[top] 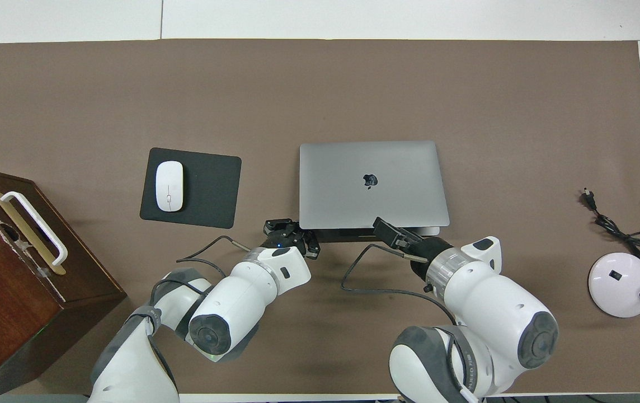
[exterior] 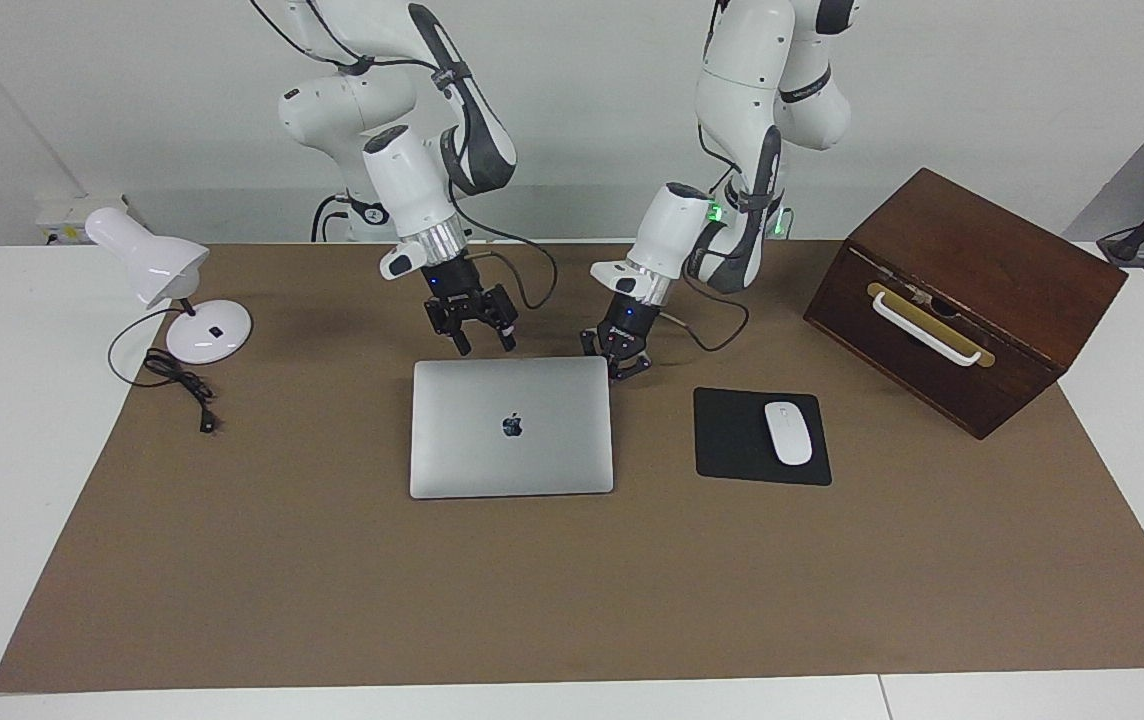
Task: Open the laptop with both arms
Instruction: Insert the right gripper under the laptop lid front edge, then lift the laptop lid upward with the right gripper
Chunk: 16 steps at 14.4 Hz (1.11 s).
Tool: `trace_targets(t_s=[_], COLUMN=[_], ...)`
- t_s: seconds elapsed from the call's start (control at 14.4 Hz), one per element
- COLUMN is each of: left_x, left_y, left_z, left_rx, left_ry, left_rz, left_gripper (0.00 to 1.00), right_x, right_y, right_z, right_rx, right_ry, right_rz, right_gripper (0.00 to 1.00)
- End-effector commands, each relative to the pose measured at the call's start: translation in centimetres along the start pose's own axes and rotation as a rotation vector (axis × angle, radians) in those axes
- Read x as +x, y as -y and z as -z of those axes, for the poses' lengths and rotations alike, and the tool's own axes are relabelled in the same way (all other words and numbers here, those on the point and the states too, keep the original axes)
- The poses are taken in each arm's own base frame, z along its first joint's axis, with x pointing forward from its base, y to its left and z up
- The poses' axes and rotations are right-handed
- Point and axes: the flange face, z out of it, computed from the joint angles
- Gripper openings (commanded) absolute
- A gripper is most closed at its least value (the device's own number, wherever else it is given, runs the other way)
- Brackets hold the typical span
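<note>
Silver laptop (exterior: 511,426) lid partly open; my left pincer (exterior: 622,366) pressed together at corner, right pincer (exterior: 481,338) spread above edge; might shove it sideways.

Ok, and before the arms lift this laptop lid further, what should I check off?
1. Laptop closed, flat on the brown mat: not ok, its lid is partly raised.
2. Left gripper shut, low beside the laptop's corner nearest the robots: ok.
3. Left gripper touching the laptop: cannot tell.
4. Right gripper open, over the laptop's edge nearest the robots: ok.
5. Right gripper gripping the lid edge: not ok, it hangs just above it.
6. Mouse pad and mouse apart from the laptop: ok.
</note>
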Motion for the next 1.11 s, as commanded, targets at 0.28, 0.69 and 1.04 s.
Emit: trace_targets(t_s=[0.28, 0.69, 1.04], left_x=[-1.2, -1.3, -1.4], left_y=[-0.3, -0.3, -0.3], left_z=[-1.6, -1.7, -1.7], left_rx=[-0.007, -0.007, -0.006], left_ry=[0.02, 0.023, 0.025], left_rz=[-0.027, -0.028, -0.028], left_gripper=[0.0, 0.0, 0.0], right_x=[0.0, 0.4, 1.7], right_y=[-0.3, 0.5, 1.8], right_z=[-1.3, -1.5, -2.7], right_rx=[-0.015, -0.004, 0.002], right_ry=[-0.001, -0.005, -0.011], right_rz=[-0.027, -0.028, -0.03], right_gripper=[1.0, 1.0, 1.0])
